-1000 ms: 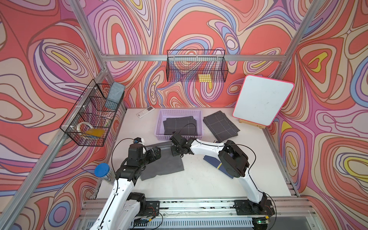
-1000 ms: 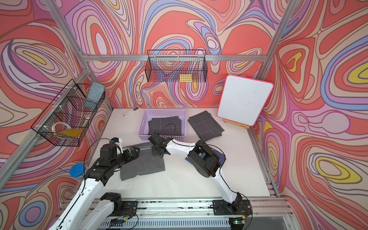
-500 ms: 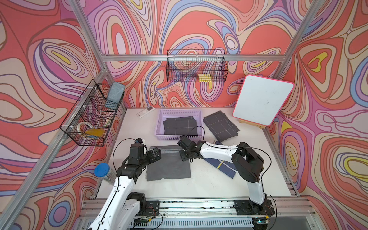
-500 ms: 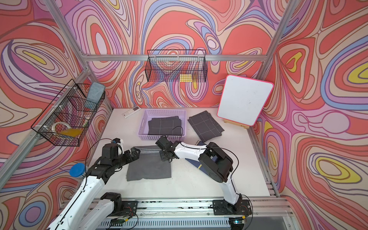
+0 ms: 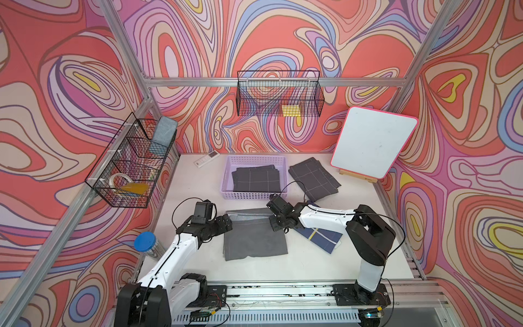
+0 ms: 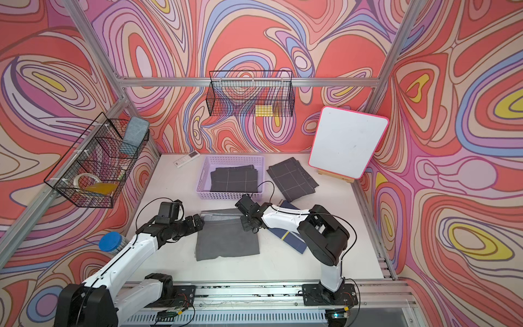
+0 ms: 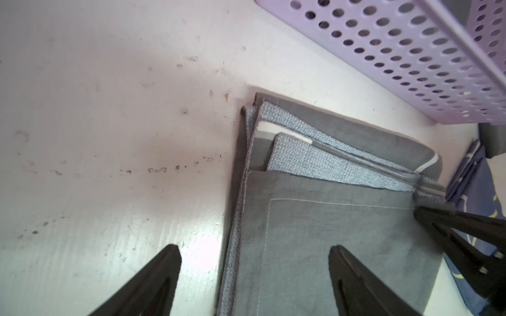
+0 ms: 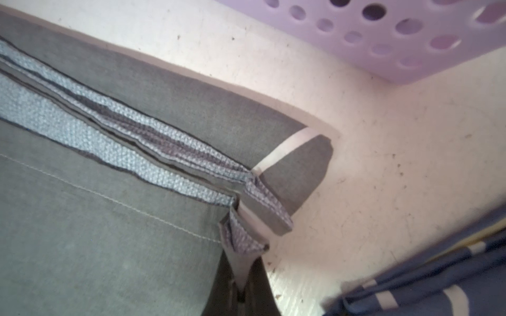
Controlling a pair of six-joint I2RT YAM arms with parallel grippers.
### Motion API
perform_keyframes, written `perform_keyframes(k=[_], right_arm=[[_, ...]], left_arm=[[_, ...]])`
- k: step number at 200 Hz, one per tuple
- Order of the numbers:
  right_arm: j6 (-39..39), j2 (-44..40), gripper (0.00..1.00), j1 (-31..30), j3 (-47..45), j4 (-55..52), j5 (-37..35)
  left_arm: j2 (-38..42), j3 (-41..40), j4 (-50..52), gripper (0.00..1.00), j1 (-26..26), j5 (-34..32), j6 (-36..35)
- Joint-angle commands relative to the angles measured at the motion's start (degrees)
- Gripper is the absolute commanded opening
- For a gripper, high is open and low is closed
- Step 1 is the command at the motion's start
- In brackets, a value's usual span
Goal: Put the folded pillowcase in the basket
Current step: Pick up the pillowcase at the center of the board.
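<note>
Grey pillowcase [image 5: 254, 237] not in basket [image 5: 254, 195] yet; lies at its 6 o'clock. R gripper [image 5: 278, 227] pinches a corner; L gripper [image 5: 227, 223] jaws spread.

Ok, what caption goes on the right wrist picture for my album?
Right gripper pinches a corner of the folded grey pillowcase near the lilac basket.

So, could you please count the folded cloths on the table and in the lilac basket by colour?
1 plain grey cloth
2 dark checked cloths
1 navy blue cloth
Total: 4 cloths
</note>
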State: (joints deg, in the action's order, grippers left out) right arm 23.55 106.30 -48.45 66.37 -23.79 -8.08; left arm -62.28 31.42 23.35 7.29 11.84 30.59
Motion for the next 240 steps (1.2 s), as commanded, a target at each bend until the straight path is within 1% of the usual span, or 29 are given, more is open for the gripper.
perform_keyframes(k=[1, 9, 19, 33, 87, 110, 129, 151, 162, 189, 198, 208, 221, 240], right_arm=[[-0.4, -1.1, 0.0, 0.3, -0.5, 1.7, 0.1], [-0.2, -1.1, 0.0, 0.4, -0.6, 1.7, 0.2], [0.0, -1.1, 0.0, 0.4, -0.8, 2.0, 0.4], [0.3, -1.0, 0.0, 0.4, -1.1, 2.6, 0.8], [0.8, -1.1, 0.0, 0.5, -1.5, 3.0, 1.2], [1.1, -1.2, 0.0, 0.5, -1.6, 3.1, 1.3], [1.2, -1.2, 0.0, 0.6, -1.9, 3.6, 1.5], [1.4, -1.1, 0.0, 0.5, -1.9, 3.7, 1.7], [1.4, -1.0, 0.0, 0.6, -1.9, 3.7, 1.9], [1.8, -1.2, 0.0, 0.7, -2.1, 4.0, 2.3], [2.0, -1.3, 0.0, 0.7, -2.3, 4.2, 2.4], [2.3, -1.4, 0.0, 0.8, -2.6, 4.6, 2.4], [2.7, -1.4, 0.0, 0.8, -2.9, 4.8, 2.7], [3.5, -1.4, 0.0, 0.9, -3.7, 5.6, 2.8]], left_arm=[[-2.3, -0.4, -2.0, 0.83, 1.1, 1.0, -1.4], [-3.2, -0.5, -2.4, 0.81, 1.6, 1.1, -1.5], [-4.7, -0.4, -2.9, 0.75, 2.1, 1.2, -1.6], [-6.4, -0.1, -3.3, 0.72, 2.8, 1.1, -1.6], [-11.7, 2.6, -1.4, 0.72, 3.3, -2.5, -0.9], [-14.2, 3.4, -1.9, 0.7, 3.3, -1.7, -1.2], [-16.1, 4.2, -2.0, 0.63, 3.4, -0.8, -1.7], [-17.1, 4.7, -2.3, 0.6, 3.8, -0.5, -1.9], [-17.6, 4.9, -2.3, 0.57, 4.0, -0.3, -1.9], [-18.9, 5.6, -1.9, 0.43, 4.5, -0.1, -2.4], [-19.4, 5.8, -1.9, 0.4, 4.7, 0.2, -2.5], [-19.8, 6.0, -1.9, 0.33, 4.7, 1.0, -2.8], [-20.2, 6.2, -1.8, 0.3, 4.7, 1.0, -2.8], [-20.5, 6.4, -1.8, 0.2, 4.7, 1.5, -2.9]])
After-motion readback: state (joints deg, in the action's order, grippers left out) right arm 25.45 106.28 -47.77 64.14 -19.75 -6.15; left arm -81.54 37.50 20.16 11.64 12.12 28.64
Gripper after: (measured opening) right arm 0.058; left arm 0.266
